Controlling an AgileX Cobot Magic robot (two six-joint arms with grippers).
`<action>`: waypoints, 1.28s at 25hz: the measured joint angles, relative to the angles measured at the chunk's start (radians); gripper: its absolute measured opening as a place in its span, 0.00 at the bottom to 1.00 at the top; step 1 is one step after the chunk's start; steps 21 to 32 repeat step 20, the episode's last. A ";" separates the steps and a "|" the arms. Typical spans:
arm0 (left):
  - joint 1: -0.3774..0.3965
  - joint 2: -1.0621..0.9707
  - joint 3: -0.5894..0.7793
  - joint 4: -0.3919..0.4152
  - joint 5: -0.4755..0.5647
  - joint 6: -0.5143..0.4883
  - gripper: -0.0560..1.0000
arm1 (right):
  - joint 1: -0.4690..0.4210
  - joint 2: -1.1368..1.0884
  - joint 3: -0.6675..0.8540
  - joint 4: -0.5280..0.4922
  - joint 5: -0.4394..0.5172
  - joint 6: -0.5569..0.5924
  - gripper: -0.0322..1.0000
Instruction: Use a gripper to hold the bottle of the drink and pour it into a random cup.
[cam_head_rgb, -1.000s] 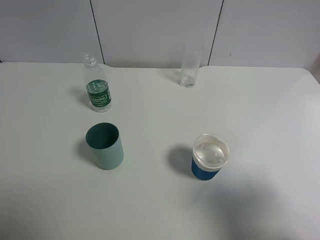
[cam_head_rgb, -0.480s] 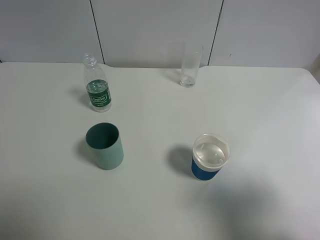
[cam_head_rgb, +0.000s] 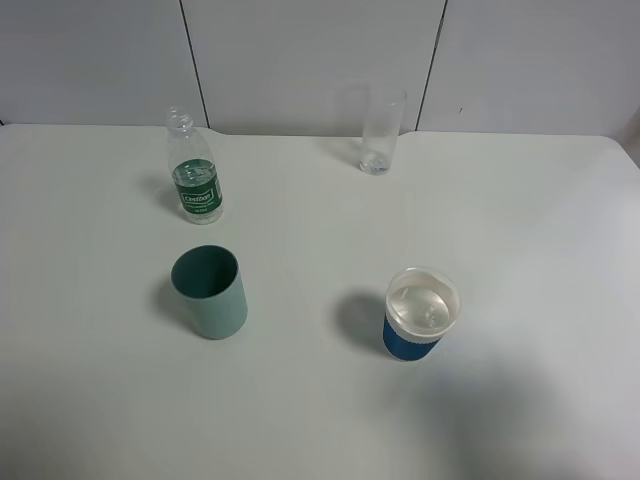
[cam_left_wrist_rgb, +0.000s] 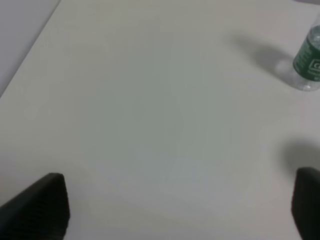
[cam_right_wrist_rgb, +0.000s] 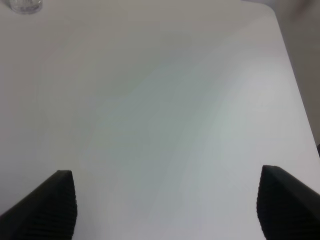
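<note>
The blue paper cup (cam_head_rgb: 421, 316) is the nearest thing on the white table (cam_head_rgb: 520, 230). It stands up straight, a bit right of the middle. It has a white band at the rim and something clear and shiny inside it.

A little farther back on the left stands the pale teal cup (cam_head_rgb: 209, 292). It is taller, its inside is dark green, and it is well apart from the blue one.

Farther back on the left is the small clear bottle (cam_head_rgb: 193, 181) with a green label and white letters. It stands up straight with no cap on top. It sits behind the teal cup, and nothing is touching it. The left wrist view shows its lower part at the edge.

At the far side, to the right of the bottle, stands a tall clear drinking glass (cam_head_rgb: 381, 131), close to the grey wall (cam_head_rgb: 310, 60).

The high view shows no arms. The left gripper (cam_left_wrist_rgb: 180, 205) hangs above bare table with its two dark fingers (cam_left_wrist_rgb: 37, 207) spread wide and nothing between them. The right gripper (cam_right_wrist_rgb: 167, 205) is spread wide too, over bare table, with its dark fingertips (cam_right_wrist_rgb: 45, 207) far apart and holding nothing
</note>
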 joint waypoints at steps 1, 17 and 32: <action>0.000 0.000 0.000 0.000 0.000 0.000 0.89 | 0.000 0.000 0.000 0.000 0.000 0.000 0.75; 0.000 0.000 0.000 0.000 0.000 0.000 0.89 | 0.000 0.000 0.000 0.000 0.000 0.000 0.75; 0.000 0.000 0.000 0.000 0.000 0.000 0.89 | 0.000 0.000 0.000 0.000 0.000 0.000 0.75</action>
